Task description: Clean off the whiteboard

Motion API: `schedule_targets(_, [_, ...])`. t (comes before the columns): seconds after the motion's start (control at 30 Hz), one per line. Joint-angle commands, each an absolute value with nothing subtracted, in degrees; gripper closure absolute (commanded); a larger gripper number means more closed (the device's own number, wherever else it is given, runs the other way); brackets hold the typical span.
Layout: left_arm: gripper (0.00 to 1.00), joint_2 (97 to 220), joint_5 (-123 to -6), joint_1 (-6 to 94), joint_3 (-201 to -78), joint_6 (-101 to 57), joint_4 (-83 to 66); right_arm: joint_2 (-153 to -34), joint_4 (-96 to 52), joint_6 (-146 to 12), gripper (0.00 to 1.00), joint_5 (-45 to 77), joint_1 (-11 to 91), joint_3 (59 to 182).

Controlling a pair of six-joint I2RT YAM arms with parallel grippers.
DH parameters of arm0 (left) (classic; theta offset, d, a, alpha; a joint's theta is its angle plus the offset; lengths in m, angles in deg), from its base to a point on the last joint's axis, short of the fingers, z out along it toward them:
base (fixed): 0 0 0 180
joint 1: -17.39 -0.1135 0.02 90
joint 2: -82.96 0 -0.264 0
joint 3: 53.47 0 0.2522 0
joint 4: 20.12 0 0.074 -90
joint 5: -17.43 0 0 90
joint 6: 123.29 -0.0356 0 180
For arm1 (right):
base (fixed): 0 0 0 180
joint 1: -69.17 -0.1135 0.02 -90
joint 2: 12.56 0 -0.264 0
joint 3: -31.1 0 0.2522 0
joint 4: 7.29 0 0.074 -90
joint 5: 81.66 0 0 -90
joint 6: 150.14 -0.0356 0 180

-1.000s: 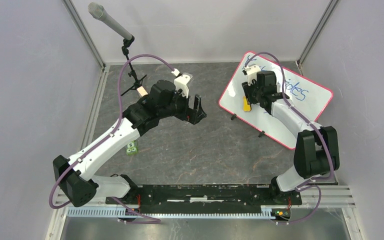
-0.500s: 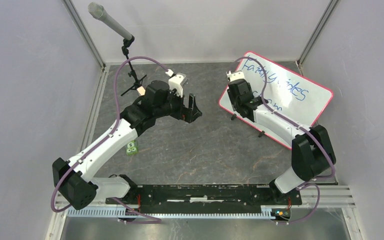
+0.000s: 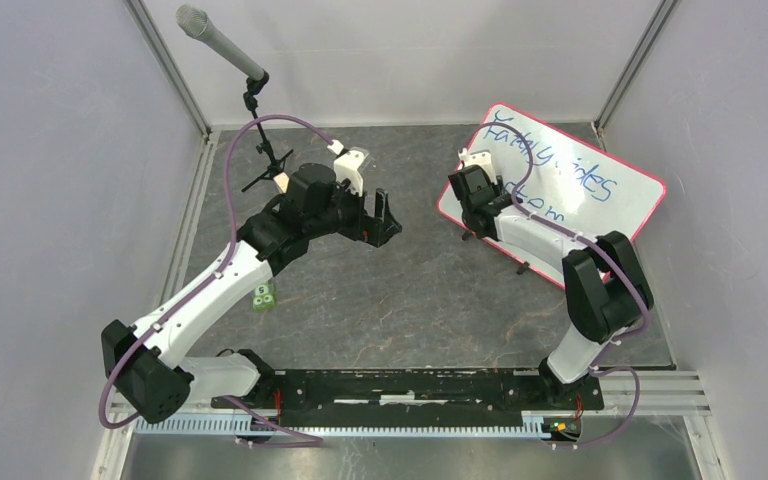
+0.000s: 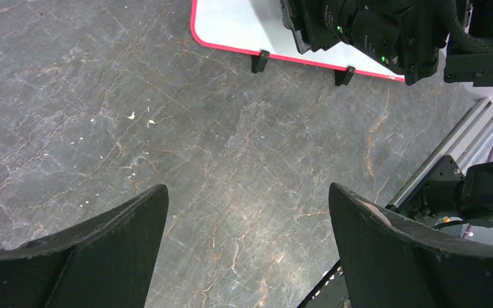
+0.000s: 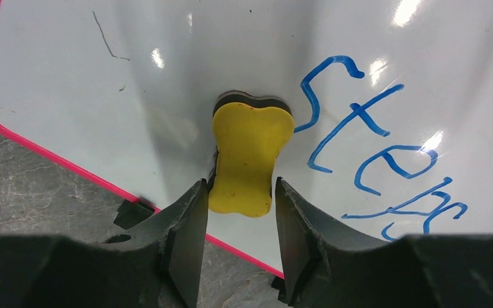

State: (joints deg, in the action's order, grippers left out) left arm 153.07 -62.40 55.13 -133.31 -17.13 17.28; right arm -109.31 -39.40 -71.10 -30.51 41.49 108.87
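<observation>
So the whiteboard [image 3: 615, 225] is parked at the far right of the tabletop [image 3: 410, 290], turned at an angle, with blue handwriting [image 3: 560, 165] scrawled across it. A yellow eraser [image 5: 249, 157] is pressed flat on the board close to its left edge, just left of a word that looks like "step". It's clamped between the fingers of the right claw [image 5: 241, 192]. The pink-red frame and one small black foot can be made out right beside that claw. The left claw [image 4: 247, 192] is held over bare tabletop, left of the board and well apart from it, fingers spread wide with nothing between them. A microphone [image 3: 218, 42] on a stand is set up at the far left. A small green block [image 3: 263, 296] is sat on the tabletop just beside the left arm.
</observation>
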Motion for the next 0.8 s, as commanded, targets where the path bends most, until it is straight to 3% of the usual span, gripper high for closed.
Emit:
schedule_targets(0.0, [0.00,151.27,-63.31,54.97,-133.01,-18.18,15.26,-109.60,-38.02,-74.32,0.54,-35.09,41.05,110.82])
schedule_targets(0.2, [0.00,150.91,-63.08,54.92,-132.80,-18.09,15.00,-109.58,-37.12,-74.37,0.61,-37.58,40.96,111.19])
schedule_targets(0.33, [0.00,150.93,-63.00,54.95,-132.71,-18.09,14.99,-110.03,-36.48,-73.17,0.53,-36.95,41.00,111.99])
schedule_targets(0.43, [0.00,150.80,-62.98,54.91,-132.62,-18.09,14.91,-110.47,-36.07,-72.53,0.52,-36.27,40.96,112.55])
schedule_targets(0.77, [0.00,151.00,-63.01,54.92,-132.44,-18.06,14.86,-112.14,-35.69,-71.85,0.60,-37.96,41.02,113.63])
